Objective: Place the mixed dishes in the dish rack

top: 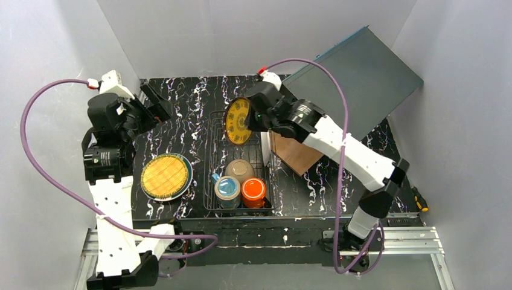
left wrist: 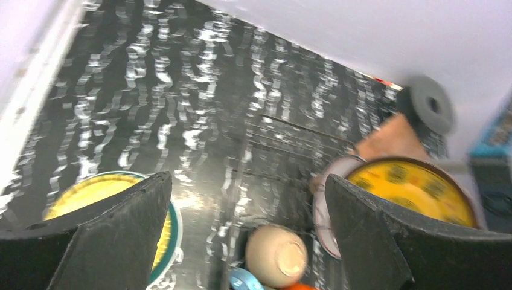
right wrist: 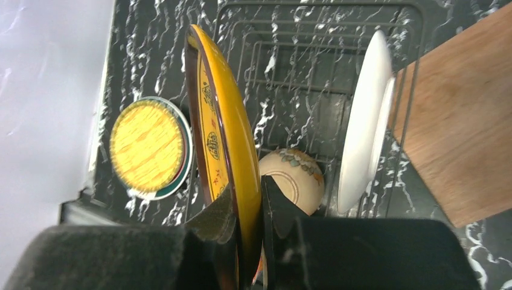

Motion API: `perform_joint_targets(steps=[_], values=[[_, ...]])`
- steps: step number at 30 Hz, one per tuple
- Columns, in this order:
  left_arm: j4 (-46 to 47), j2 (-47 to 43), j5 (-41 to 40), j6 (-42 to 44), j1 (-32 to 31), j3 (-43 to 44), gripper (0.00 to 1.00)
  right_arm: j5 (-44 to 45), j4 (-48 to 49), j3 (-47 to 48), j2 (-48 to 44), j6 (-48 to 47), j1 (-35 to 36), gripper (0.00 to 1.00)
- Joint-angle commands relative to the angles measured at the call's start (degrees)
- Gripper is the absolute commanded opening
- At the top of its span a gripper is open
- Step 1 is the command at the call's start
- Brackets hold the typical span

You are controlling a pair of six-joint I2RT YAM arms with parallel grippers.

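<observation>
Edgewise, yellow ornate plate (right wrist: 220,121) gripped in right claw (right wrist: 252,199) abv dish rack (right wrist: 320,24).

No text, label, brand, number or sign can be read in any view. Dark ornamental marks are seen on the yellow ornate plate (right wrist: 226,133), but no letters can be made out in them.

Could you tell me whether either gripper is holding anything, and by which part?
The right gripper pinches the yellow plate by its rim, with the plate standing on edge. The left gripper is open and holds nothing.
</observation>
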Motion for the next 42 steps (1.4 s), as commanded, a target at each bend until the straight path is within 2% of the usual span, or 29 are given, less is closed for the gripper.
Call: perform_joint_targets(steps=[1,4,6,10,17,20,30,35,42], values=[[2.6,0.4,-20.2,3.2,0.0,-0.4,0.98,22.5,-13.5,12.5,6.0,-0.7,6.5,0.01],[9.0,-1.0,-26.4,3.6,0.0,-4.8,0.98,28.3,-18.5,17.1,10.1,1.7,8.0,0.01],[11.8,-0.8,-29.3,3.6,0.0,-7.3,0.98,30.4,-19.5,19.8,13.0,-0.9,8.8,0.01],[13.4,0.2,-30.1,3.7,0.0,-13.6,0.98,34.7,-23.8,26.8,19.7,-3.8,9.4,0.01],[21.2,-1.7,-35.0,7.6,0.0,-26.4,0.98,40.4,-22.8,27.6,24.9,-8.4,11.4,0.01],[21.3,-1.1,-35.9,7.2,0.1,-27.6,0.97,41.7,-23.8,28.5,27.4,-8.5,11.4,0.01],[20.6,-1.2,-29.6,0.9,4.3,-28.7,0.94,46.8,-22.3,27.7,32.0,-12.8,11.6,0.01],[20.1,-0.9,-25.0,-1.2,6.3,-28.5,0.93,49.2,-25.6,27.8,33.5,-11.0,11.4,0.01],[20.1,-1.9,-24.8,-1.2,6.6,-29.1,0.93,49.9,-28.4,26.6,33.8,-8.0,9.8,0.01]])
